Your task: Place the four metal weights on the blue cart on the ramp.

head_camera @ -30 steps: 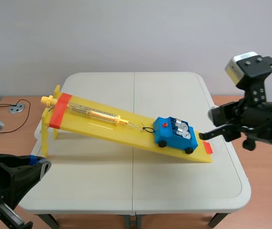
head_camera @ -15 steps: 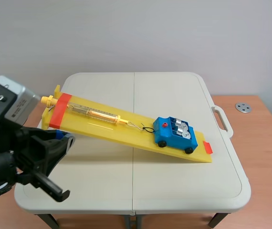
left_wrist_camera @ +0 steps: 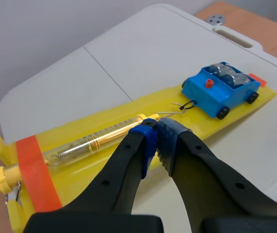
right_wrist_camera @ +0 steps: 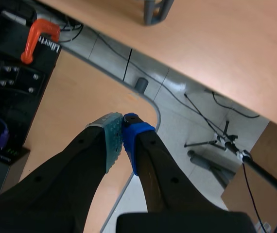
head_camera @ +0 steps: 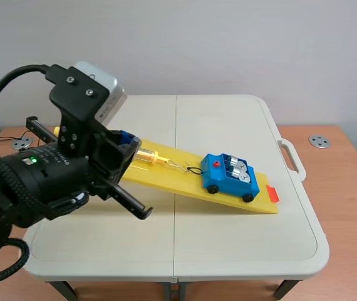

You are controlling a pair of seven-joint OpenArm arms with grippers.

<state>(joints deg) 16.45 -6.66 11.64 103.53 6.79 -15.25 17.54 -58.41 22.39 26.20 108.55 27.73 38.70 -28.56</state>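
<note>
Found the left gripper (left_wrist_camera: 156, 129) closed, pads pressed together, nothing between them. Placed its tips over the lower end of the spring scale (left_wrist_camera: 99, 140), low above the yellow ramp (left_wrist_camera: 129, 160); cannot tell whether touching.

Found the right gripper (right_wrist_camera: 123, 132) likewise closed on nothing, pad against pad. Seen pointing down at a grey tiled floor (right_wrist_camera: 255, 58) with cables (right_wrist_camera: 201, 104) and an orange clamp (right_wrist_camera: 38, 38) on a black rack, away from the table; not visible in the scene view.

Located the blue cart (head_camera: 230, 177) near the ramp's low end, ahead of the left gripper and well apart from it, all visible wheels on the ramp surface. Noted silvery metal weights (head_camera: 240, 167) standing in the cart's open bed, close together; exact count not readable. Noted a wire hook (left_wrist_camera: 180, 108) from the scale meeting a black loop at the cart's front.

Recorded a red band (left_wrist_camera: 34, 172) across the ramp's raised end and an orange tab (head_camera: 272, 193) at its foot. Confirmed ramp resting on the white table (head_camera: 228, 244).
</note>
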